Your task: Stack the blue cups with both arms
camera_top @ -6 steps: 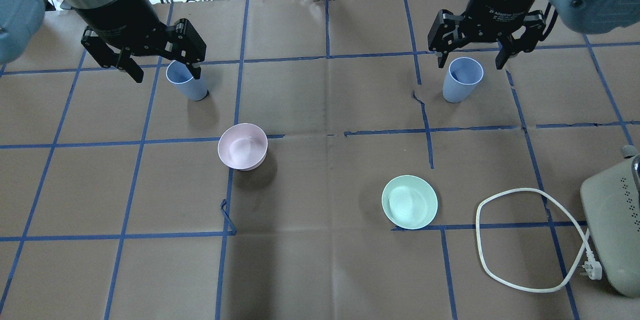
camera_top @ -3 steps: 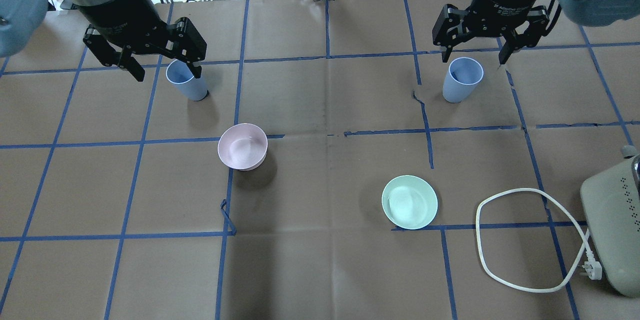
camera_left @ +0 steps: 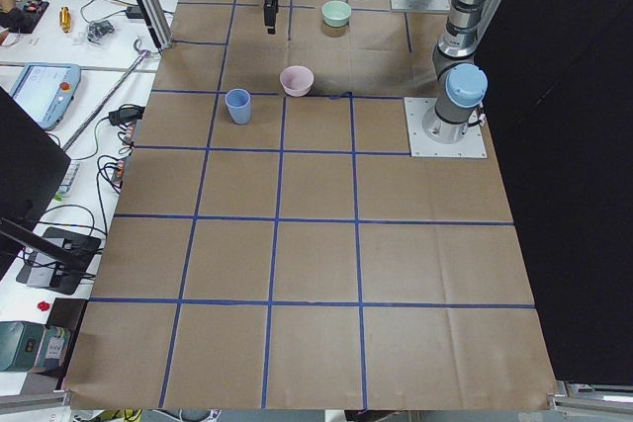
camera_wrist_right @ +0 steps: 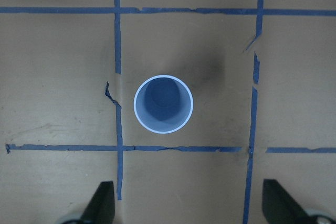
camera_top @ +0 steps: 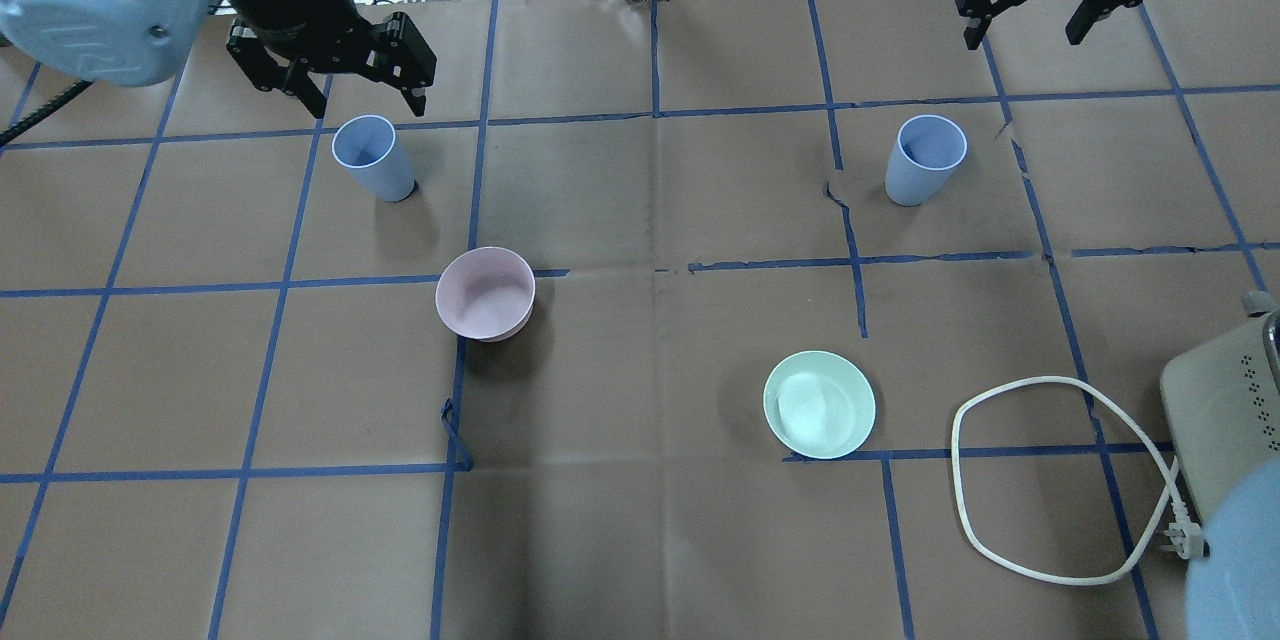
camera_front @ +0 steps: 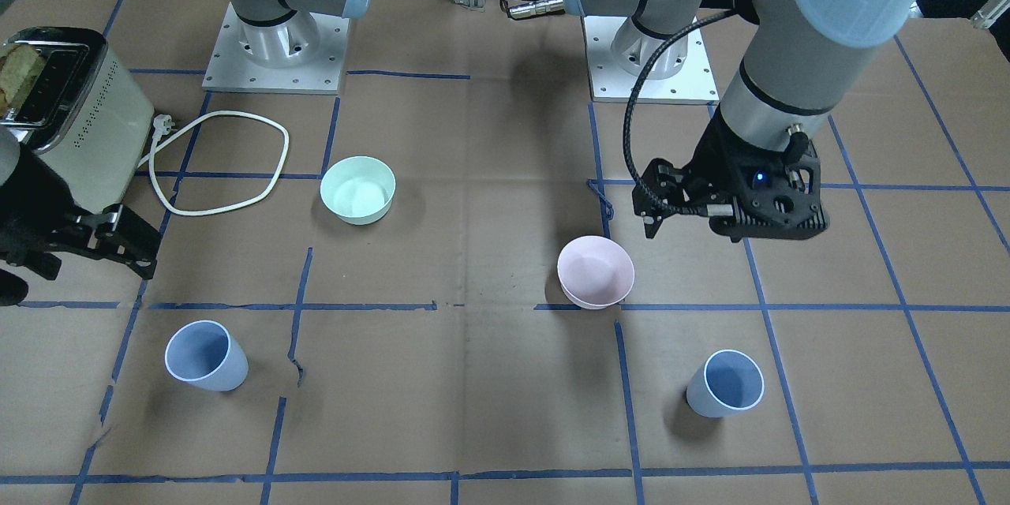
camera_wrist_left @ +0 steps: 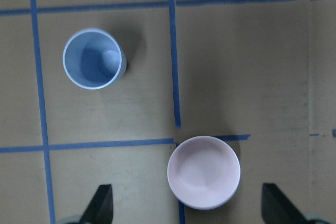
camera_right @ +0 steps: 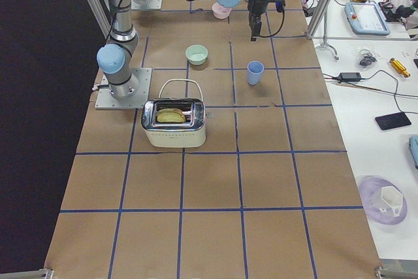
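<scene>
Beyond the pink bowl, our left gripper hangs wide open, empty, clear of one blue cup. Far right of that bowl, our right gripper hangs likewise beyond the other blue cup.

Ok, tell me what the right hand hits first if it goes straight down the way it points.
Most likely the blue cup: it sits nearly centred below the open right hand, so the fingers might straddle it. Depth is unclear; otherwise just the table.
</scene>
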{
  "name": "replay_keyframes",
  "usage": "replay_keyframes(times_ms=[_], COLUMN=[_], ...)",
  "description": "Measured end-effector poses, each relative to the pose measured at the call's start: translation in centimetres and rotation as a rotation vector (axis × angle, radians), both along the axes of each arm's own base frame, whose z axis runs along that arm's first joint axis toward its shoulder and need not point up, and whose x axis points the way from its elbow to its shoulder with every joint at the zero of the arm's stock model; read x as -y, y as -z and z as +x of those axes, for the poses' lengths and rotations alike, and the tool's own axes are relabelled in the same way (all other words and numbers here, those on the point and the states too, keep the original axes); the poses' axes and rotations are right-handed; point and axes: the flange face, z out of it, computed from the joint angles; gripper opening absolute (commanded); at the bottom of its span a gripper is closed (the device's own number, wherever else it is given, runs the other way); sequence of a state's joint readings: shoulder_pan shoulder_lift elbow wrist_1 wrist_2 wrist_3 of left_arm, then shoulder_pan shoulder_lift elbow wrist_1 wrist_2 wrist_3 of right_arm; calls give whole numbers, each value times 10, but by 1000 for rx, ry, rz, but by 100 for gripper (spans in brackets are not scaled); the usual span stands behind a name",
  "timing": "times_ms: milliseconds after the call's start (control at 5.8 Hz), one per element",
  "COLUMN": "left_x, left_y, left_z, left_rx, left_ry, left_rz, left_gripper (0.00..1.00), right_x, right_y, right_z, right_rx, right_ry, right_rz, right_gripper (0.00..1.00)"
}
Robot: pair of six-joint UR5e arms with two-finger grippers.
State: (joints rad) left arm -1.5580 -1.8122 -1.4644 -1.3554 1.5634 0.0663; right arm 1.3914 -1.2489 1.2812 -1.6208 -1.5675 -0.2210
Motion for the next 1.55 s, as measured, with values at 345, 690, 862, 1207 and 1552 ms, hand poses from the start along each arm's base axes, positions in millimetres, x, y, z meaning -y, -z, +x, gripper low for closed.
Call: replay_keyframes(times_ms=[345,690,862,1207,1552], left_x=[60,77,80,90,94], left_y=[85,131,145,179,199], left_z=[9,47,54,56,56], left_rx=[8,9,8,7,6], left_ry=[27,-21,-34,-35,-38], left_rz=[-44,-16,-1,13,30], left_gripper=[98,96,81,23,7], right_x=[27,29,23,15,13], right_y=[39,102,130,161,184], right_z=[-24,-36,-36,-34,-32], right_rx=[3,11,9,15,32], right_ry=[-43,-42,-36,-27,-22], right_rz=[9,42,33,13,18], right_gripper=[100,100,100,100,86])
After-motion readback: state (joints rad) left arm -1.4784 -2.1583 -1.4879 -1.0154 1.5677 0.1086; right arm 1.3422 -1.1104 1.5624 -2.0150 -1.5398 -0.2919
